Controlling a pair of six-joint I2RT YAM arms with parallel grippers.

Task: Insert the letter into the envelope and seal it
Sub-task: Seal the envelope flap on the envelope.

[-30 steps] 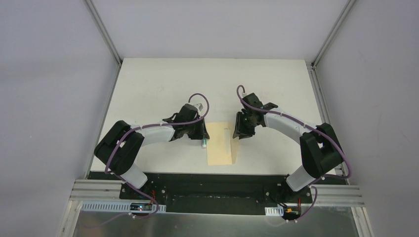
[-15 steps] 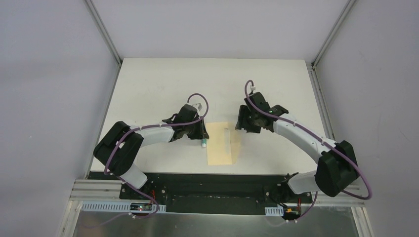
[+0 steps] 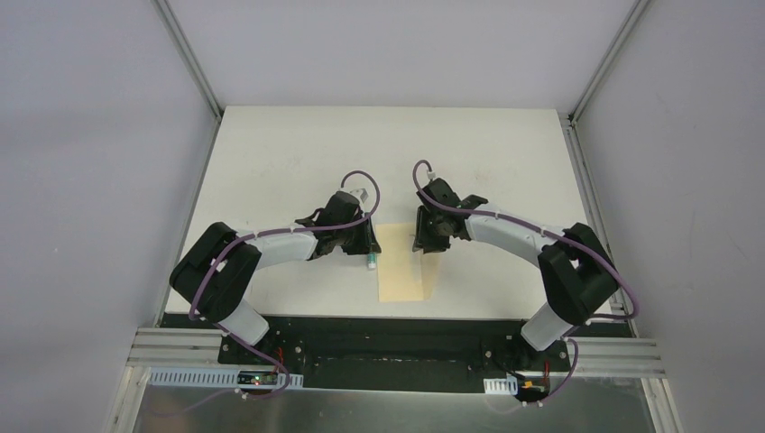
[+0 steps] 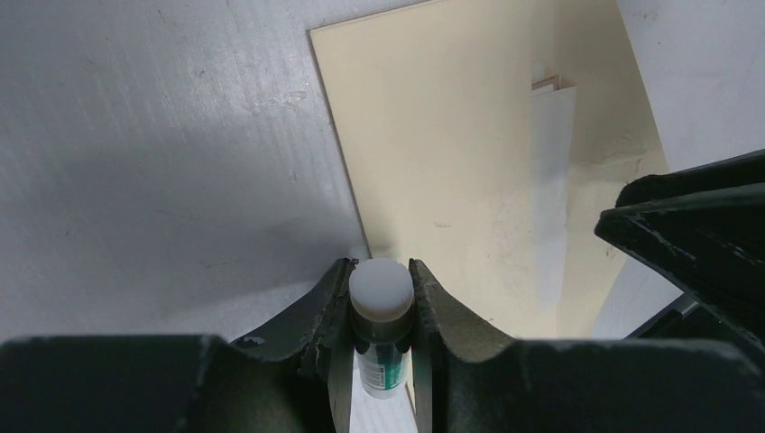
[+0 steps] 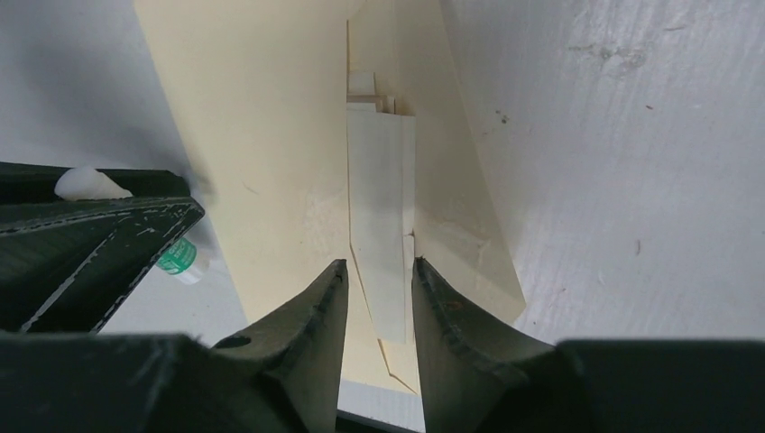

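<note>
Sealing stage, looks like: envelope lies by the desk's near edge, letter mostly tucked in, left end effector clamping a glue stick, can't tell whether right end effector grips anything; glue along the flap next.

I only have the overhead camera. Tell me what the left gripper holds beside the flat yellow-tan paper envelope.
Observer: The left gripper is shut on a small white-and-green cylindrical tube, its round white cap outermost between the fingers.
Operator: Now report the right jaws.
Observer: The right gripper has them slightly apart above the envelope; the pale cream paper letter shows as a narrow strip in the gap. Whether they grip it, I cannot tell.
</note>
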